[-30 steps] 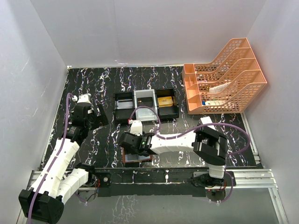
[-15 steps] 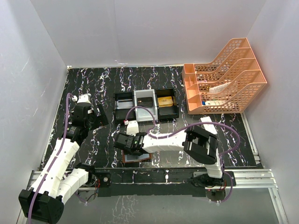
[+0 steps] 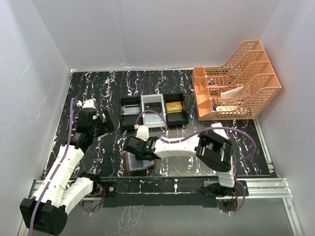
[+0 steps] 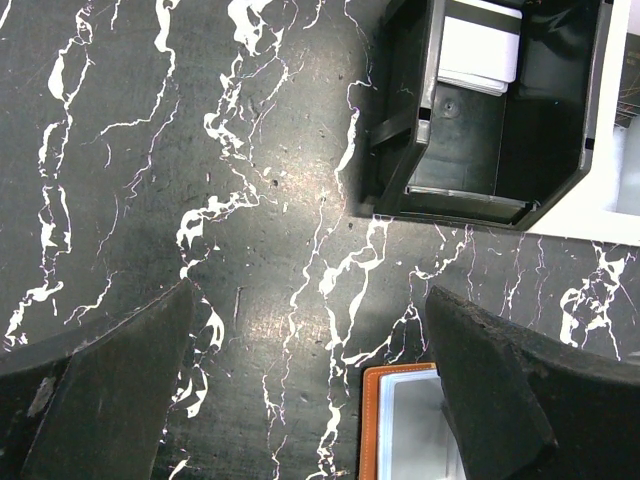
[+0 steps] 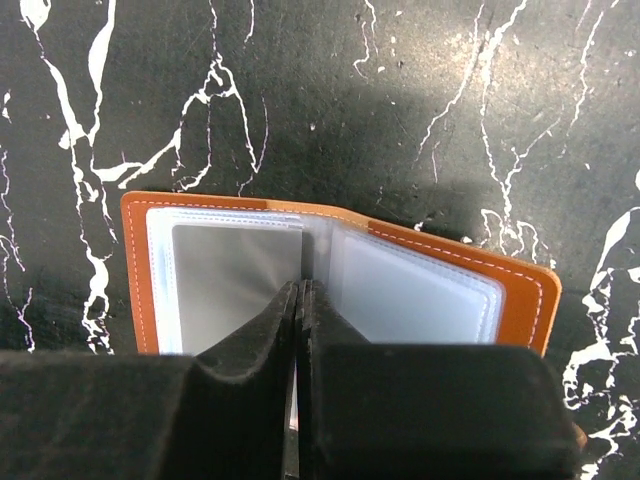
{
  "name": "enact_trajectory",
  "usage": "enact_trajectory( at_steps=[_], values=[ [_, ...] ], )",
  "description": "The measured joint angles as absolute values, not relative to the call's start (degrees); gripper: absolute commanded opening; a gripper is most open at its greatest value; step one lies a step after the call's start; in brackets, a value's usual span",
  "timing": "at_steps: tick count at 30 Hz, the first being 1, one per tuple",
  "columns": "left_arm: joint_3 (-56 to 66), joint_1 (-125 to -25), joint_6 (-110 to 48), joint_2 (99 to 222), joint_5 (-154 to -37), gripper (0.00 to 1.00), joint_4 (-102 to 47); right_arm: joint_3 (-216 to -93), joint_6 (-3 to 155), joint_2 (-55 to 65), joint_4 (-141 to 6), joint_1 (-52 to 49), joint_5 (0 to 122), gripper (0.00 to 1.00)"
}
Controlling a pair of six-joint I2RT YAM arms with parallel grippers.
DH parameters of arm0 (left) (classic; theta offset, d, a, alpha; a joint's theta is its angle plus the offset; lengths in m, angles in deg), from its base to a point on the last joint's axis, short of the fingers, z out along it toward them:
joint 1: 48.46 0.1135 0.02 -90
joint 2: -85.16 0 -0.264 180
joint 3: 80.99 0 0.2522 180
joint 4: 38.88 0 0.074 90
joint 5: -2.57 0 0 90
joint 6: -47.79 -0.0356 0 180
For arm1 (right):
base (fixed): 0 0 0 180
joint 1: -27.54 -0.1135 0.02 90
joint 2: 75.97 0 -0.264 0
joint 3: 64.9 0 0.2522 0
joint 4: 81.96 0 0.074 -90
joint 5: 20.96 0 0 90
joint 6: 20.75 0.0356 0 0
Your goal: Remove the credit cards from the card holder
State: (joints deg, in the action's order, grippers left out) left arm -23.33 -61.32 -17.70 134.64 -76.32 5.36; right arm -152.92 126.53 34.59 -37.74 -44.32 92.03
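— At the near edge of the tabletop [image 3: 98,88], left of centre, the card holder [image 3: 140,164] lies spread open, and the right hand [image 5: 300,292] has its fingers pressed together right over the middle fold. What worries you?

— I cannot tell whether a card or only a clear sleeve sits between them. If it is the sleeve, I judge a pull would lift the whole holder, with the credit cards [image 5: 235,285] left in their pockets.

— Nothing pins it down?

— No. The left hand [image 4: 310,295] hangs spread wide, apart from the holder, farther left near the compartment tray [image 3: 123,110]. On that smooth black marbled surface the holder could slide toward the near rail [image 3: 172,184].

— And the room?

— White walls on three sides; an orange file rack [image 3: 236,83] stands far right.
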Motion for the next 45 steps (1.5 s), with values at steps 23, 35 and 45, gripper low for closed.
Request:
enact_trajectory(
  at_steps=[23, 35, 45],
  values=[
    [-23.44, -61.32, -17.72, 136.38, -77.47, 0.99, 5.34, -151.82, 119.95, 31.36, -41.04, -42.53, 83.87, 0.56],
    [-23.44, -61.32, -17.72, 136.38, -77.28, 0.99, 5.38, -160.68, 118.88, 39.03, -36.93, -43.71, 85.18, 0.64],
    [-23.44, -61.32, -17.72, 136.3, -77.08, 0.99, 5.36, -159.23, 119.1, 38.35, -38.64, -43.79, 84.7, 0.67]
  ],
)
